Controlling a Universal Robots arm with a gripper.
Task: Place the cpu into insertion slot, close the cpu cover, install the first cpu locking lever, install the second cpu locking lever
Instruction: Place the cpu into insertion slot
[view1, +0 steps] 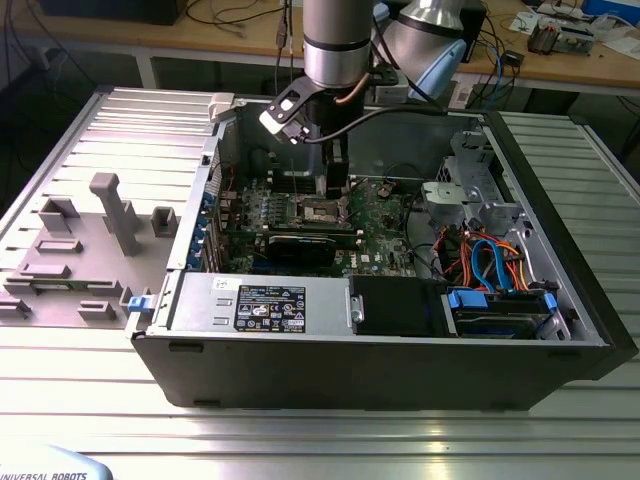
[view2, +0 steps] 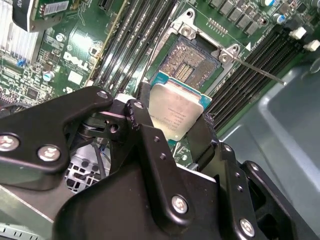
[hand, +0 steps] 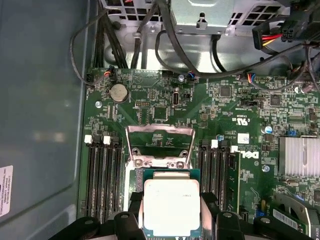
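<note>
The gripper (view2: 172, 117) has its jaws clamped on two opposite edges of the cpu (view2: 176, 111), which lies flat between them with its metal top up. Just past the fingertips is the socket (view2: 192, 59), uncovered; whether the cpu touches it I cannot tell. Beyond the jaws, the cpu cover (hand: 160, 130) stands swung open. A thin lever (view2: 260, 71) juts out beside the socket.
</note>
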